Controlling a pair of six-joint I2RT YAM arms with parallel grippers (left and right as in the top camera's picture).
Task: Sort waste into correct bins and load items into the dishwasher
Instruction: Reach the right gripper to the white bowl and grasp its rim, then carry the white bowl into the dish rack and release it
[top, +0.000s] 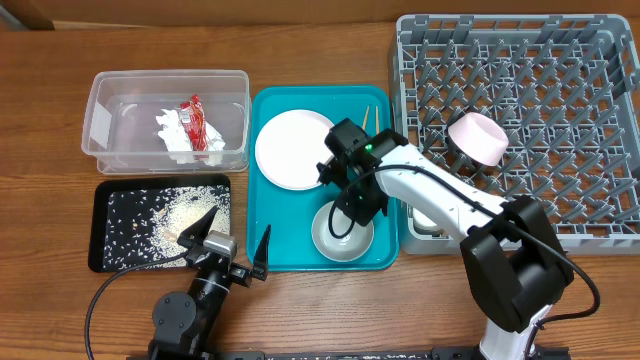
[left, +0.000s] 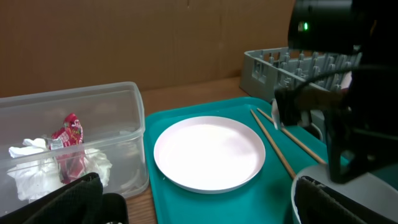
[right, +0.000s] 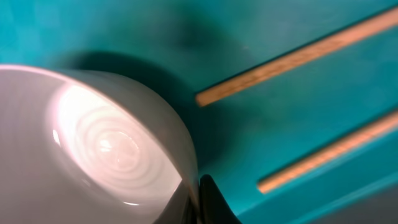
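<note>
On the teal plastic tray (top: 290, 228) | right claw (top: 351, 208) was at rim of round shiny grey bowl (top: 338, 236), grip unclear | bowl looked hard, slippery: pinch rim | left claw (top: 230, 243) was open

Upright silvery bowl (top: 345, 246) near flat white plate (top: 292, 150)

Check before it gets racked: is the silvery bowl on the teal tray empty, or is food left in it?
Empty: the silvery bowl shows only a bare, glossy inside in the overhead and right wrist views.

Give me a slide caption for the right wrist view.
Close-up: silvery bowl on teal tray, two wooden chopsticks lying beside it.
</note>
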